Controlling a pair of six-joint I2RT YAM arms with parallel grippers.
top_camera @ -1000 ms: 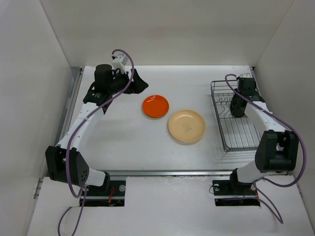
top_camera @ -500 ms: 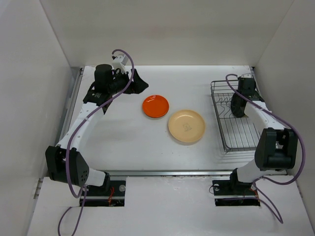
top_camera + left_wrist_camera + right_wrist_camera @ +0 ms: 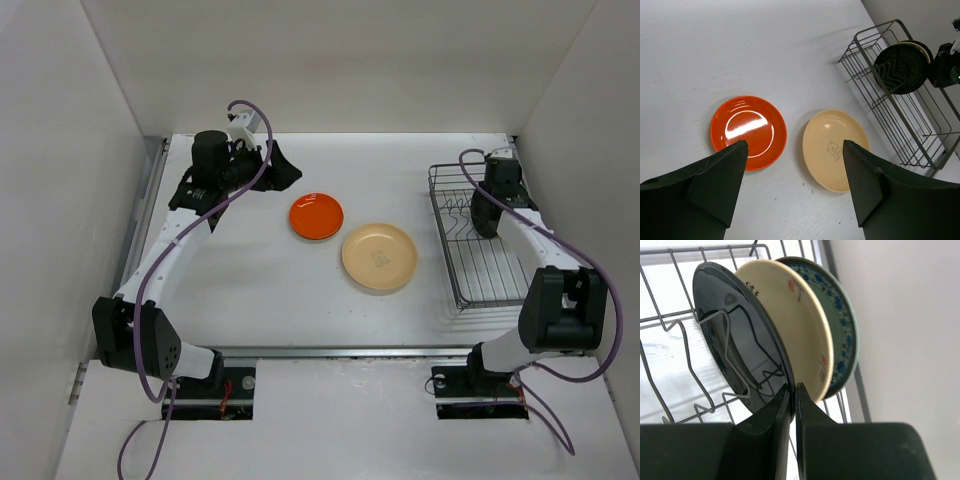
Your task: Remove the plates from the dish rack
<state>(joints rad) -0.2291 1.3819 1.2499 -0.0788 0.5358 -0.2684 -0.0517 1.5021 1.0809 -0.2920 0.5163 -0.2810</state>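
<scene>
Right gripper [image 3: 791, 390] has its 2 fingers [image 3: 765, 425] drawn almost together on the rim of the dark plate [image 3: 735, 340], with only the thickness of that edge between them. This glossy plate stands upright among the wire prongs of the dish rack [image 3: 490, 270], which sits along the right edge of the counter [image 3: 250, 290], reaching toward the far right corner. The plate leans close against 2 more upright dishes at the rack's far end. Directly behind it is the cream plate [image 3: 790, 320], dotted with small red and dark marks. Behind that is the blue-patterned plate [image 3: 842, 320], showing a greenish rim. All 3 overlap closely; whether they touch cannot be told. The near stretch of the rack shows only bare wires.

Left gripper [image 3: 795, 145] hangs above the counter near the far left corner, its jaws spread wide with nothing between them, looking down toward the middle.

2 plates lie flat on the counter, out of the rack. The orange-red plate [image 3: 316, 216] rests around the middle, a little toward the far edge, with a bright glare on its glossy face. The tan-yellow plate [image 3: 379, 257] is larger and lies just beside it, toward the right edge and the near edge, with a narrow gap between their rims. A small outline drawing marks its centre. It lies well apart from the rack.
</scene>
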